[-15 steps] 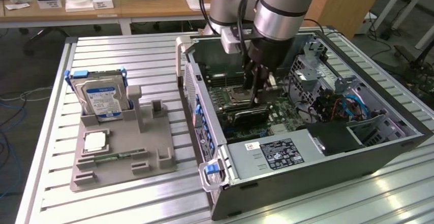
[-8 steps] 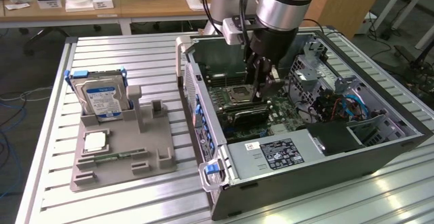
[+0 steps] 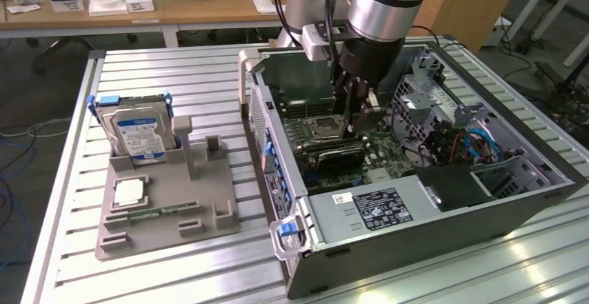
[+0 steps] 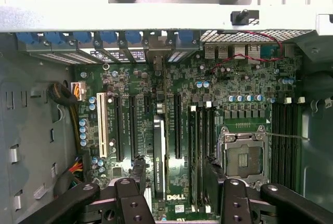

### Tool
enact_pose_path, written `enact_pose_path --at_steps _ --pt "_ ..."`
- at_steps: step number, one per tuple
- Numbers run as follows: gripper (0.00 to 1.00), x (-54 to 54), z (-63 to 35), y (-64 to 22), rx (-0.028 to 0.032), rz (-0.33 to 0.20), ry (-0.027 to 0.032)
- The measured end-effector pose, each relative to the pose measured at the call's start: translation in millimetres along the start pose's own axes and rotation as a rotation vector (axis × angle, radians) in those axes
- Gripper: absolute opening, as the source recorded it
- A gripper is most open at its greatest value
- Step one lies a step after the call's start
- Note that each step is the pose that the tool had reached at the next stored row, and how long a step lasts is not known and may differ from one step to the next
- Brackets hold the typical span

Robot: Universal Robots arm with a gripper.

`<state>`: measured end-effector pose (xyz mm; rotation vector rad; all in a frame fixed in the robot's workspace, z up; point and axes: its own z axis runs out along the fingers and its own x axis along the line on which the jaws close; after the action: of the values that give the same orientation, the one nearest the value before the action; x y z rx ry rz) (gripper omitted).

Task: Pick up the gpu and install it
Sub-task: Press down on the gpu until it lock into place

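End effector (image 3: 354,128) hung wide open inside the open computer case (image 3: 414,235), low over the motherboard (image 4: 229,78). It held nothing. In the wrist view its two black fingers (image 4: 138,174) stood on either side of the gpu (image 4: 158,156), with a gap showing between each finger and the card.

The gpu stood on edge in a slot on the motherboard, among the long black expansion slots, its thin dark edge facing the camera. The CPU socket (image 4: 244,156) lay beyond the farther finger, with memory slots between it and the card. In the exterior view the gpu (image 3: 336,154) showed as a dark strip directly under the end effector, near the middle of the case.

Toward nine o'clock from the case in the exterior view, a grey holder (image 3: 165,207) sat on the slatted metal surface (image 3: 165,69), well apart from the arm. A hard drive (image 3: 138,135) stood upright at the holder's twelve o'clock end, and a memory stick (image 3: 152,212) lay flat toward its six o'clock end.
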<state>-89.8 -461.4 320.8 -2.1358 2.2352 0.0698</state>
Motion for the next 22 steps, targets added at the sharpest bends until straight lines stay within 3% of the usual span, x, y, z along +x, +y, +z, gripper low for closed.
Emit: enact_pose_path --at_steps 8,14,17,19,22 --pt "0.56 0.0 0.0 0.0 0.0000 0.000 0.0000" --pt "0.26 0.0 0.0 0.0 0.0000 0.000 0.0000" --pt "0.20 0.0 0.0 0.0 0.0000 0.000 0.0000" --pt "0.11 0.0 0.0 0.0 0.0001 0.000 0.0000" --pt "0.11 0.0 0.0 0.0 0.0000 0.000 0.0000"
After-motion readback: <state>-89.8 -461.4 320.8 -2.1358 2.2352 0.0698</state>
